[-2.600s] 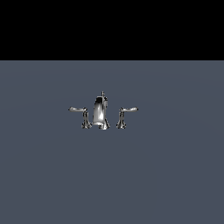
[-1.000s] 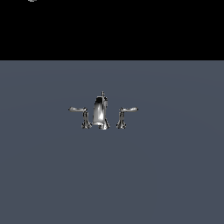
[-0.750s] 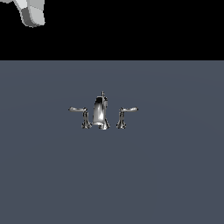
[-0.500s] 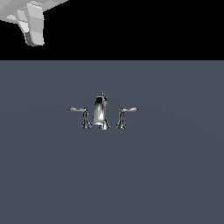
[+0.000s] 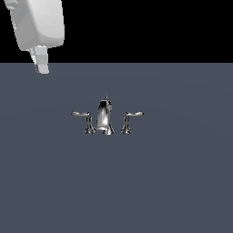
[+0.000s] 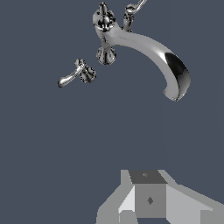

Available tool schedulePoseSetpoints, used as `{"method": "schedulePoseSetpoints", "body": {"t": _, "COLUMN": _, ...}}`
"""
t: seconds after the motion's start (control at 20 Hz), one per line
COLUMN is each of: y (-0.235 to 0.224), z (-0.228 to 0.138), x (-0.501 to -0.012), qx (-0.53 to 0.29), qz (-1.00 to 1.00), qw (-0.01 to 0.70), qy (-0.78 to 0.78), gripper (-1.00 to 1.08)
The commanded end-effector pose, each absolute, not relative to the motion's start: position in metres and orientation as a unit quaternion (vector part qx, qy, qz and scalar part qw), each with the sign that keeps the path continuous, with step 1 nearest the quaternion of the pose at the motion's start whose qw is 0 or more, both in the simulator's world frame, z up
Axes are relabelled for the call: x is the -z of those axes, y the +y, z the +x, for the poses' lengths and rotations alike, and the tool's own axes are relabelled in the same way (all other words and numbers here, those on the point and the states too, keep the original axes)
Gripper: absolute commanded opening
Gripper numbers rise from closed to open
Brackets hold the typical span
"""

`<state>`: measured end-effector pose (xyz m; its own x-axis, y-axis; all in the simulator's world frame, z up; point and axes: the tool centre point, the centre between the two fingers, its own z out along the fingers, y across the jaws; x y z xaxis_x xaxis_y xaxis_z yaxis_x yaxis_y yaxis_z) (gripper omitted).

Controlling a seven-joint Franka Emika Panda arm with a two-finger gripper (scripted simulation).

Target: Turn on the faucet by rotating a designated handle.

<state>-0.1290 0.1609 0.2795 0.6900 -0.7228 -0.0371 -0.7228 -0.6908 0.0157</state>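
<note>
A flat slate-grey floor (image 5: pixel 182 182) fills the lower part of the exterior view, under a plain black background. One faucet (image 5: pixel 104 116) stands near the middle of that floor, a shiny chrome set made of three separate pieces. The middle piece is one tall curved spout (image 5: pixel 104 119) with one thin knob rod (image 5: pixel 107 97) rising from its top. There are two lever handles, one on each side of the spout, each just beside it but not touching it. The handle (image 5: pixel 84 119) on the exterior view's left has a flared base and a slim arm pointing toward the exterior view's left. The other handle (image 5: pixel 129 119) mirrors it, its arm pointing toward the exterior view's right.

One white robot arm (image 5: pixel 38 25) enters at the upper corner on the exterior view's left, with the gripper (image 5: pixel 41 63) hanging from its end, high above and well apart from the faucet. It touches nothing. Only one pale finger (image 5: pixel 41 60) can be made out there, so I cannot tell whether the pincer is spread or closed.

In the wrist view the spout (image 6: pixel 144 48) arches across the grey floor (image 6: pixel 52 144), one handle (image 6: pixel 77 74) lies beside it, and the second handle (image 6: pixel 132 9) is cut by the picture's edge. Grey parts of the gripper (image 6: pixel 148 199) show at the edge, too partial to read its state.
</note>
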Motion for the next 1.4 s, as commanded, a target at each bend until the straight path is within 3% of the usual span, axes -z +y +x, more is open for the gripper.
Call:
{"method": "schedulePoseSetpoints", "body": {"t": 0.0, "y": 0.166, "z": -0.118, "x": -0.269, "qx": -0.019, "qz": -0.91, "qw": 0.001, "qy": 0.414, "gripper": -1.0}}
{"method": "schedulePoseSetpoints", "body": {"t": 1.35, "y": 0.18, "z": 0.014, "x": -0.148, "qx": -0.005, "qz": -0.778, "qw": 0.0, "qy": 0.629, "gripper": -1.0}}
